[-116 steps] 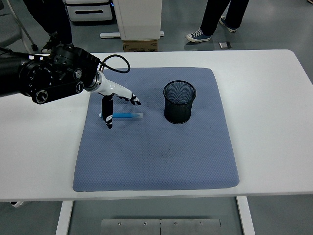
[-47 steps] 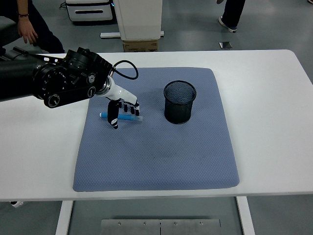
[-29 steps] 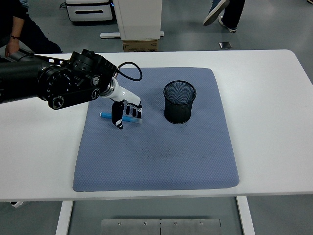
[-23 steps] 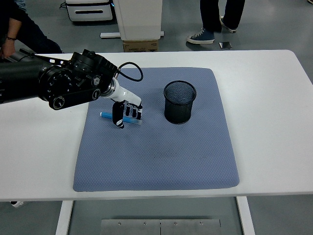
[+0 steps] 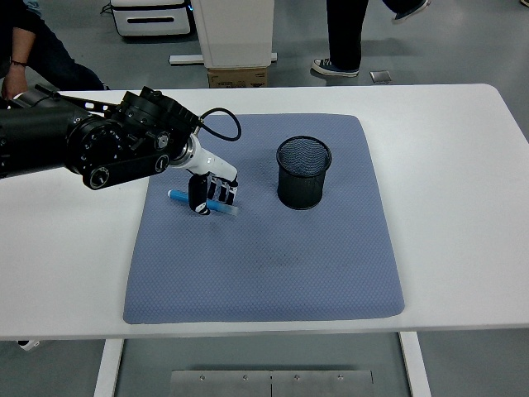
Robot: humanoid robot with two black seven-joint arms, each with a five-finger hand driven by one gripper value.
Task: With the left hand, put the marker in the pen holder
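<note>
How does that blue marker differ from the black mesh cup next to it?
The marker is slim, blue and lies flat on the mat; the pen holder is wide, black mesh and stands upright. The left hand has its fingers closed around the marker, while nothing touches the pen holder. Both rest on the same blue-grey mat.

White table (image 5: pixel 463 165) with a blue-grey mat (image 5: pixel 273 265) flat across its middle.
</note>
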